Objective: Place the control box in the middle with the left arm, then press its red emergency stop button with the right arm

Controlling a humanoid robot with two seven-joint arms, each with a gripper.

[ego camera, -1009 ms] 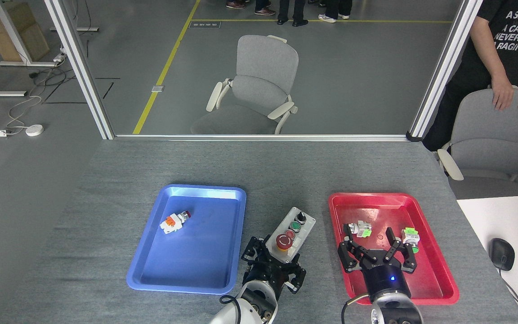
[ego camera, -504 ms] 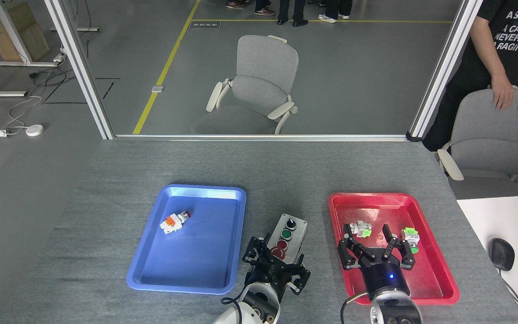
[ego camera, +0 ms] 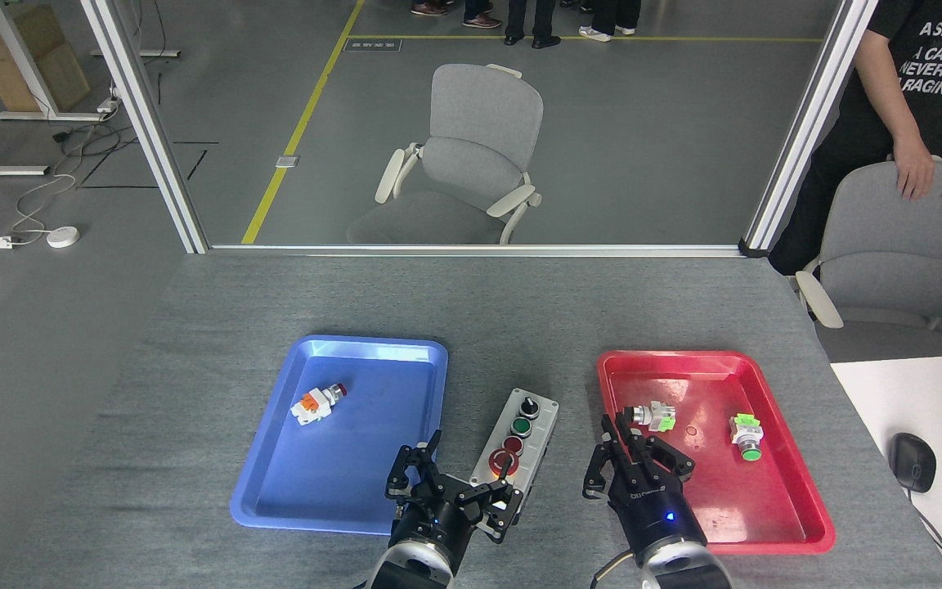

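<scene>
The control box lies flat on the grey table between the two trays, its long side running away from me. Its black knob, green button and dark red button show in a row. A fingertip of my left gripper partly covers the big red button. My left gripper is open, just left of and nearer than the box's near end, holding nothing. My right gripper hovers over the red tray's left rim, to the right of the box, with its fingers closed and empty.
The blue tray on the left holds a small white-orange switch part. The red tray on the right holds two green-white switch parts. A person stands by a chair at the far right. A white desk with a mouse adjoins the table.
My left gripper set the control box down between the trays, let go and drew back to the left. My right gripper moved left from the middle of the red tray to its left rim.
</scene>
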